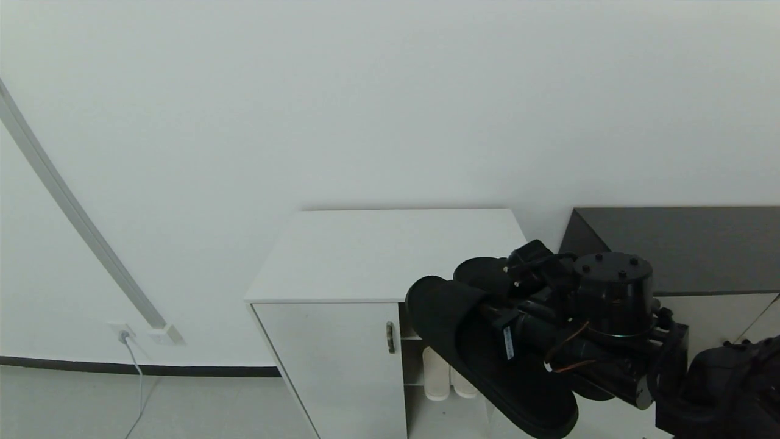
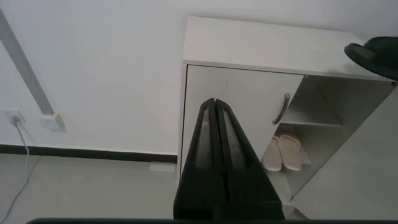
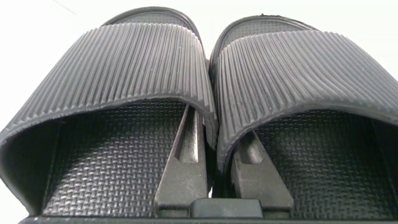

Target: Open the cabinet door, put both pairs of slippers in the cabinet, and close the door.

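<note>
Black slippers (image 3: 143, 68), two of them making one pair, are gripped by the right hand (image 3: 217, 127). In the right wrist view one finger (image 3: 186, 155) lies inside each slipper under its ribbed strap, and the two fingers pinch the slippers' inner side walls together. In the head view this pair hangs in the air at the lower right of the frame. It overlaps the open half of the white cabinet (image 1: 378, 253) but is outside it.

One closed door (image 1: 329, 366) covers the left half of the cabinet, with a small metal handle (image 1: 390, 337) at its right edge. The right half stands open. Inside it, below a shelf board (image 2: 311, 119), two cream slippers (image 2: 286, 152) sit side by side, touching each other.

That makes four slippers in two pairs: one pair in the cabinet and one held in front of it.

At the lower middle of the left wrist view, the left hand (image 2: 215, 102) holds nothing. Its two fingers are pressed flat together and point toward the closed door, well apart from it.

At the lower left of the head view a wall socket (image 1: 124, 333) has a grey cable (image 1: 139, 378) running down to the floor. A dark-topped sideboard (image 1: 670, 244) stands just beside the cabinet at the right of the frame.
</note>
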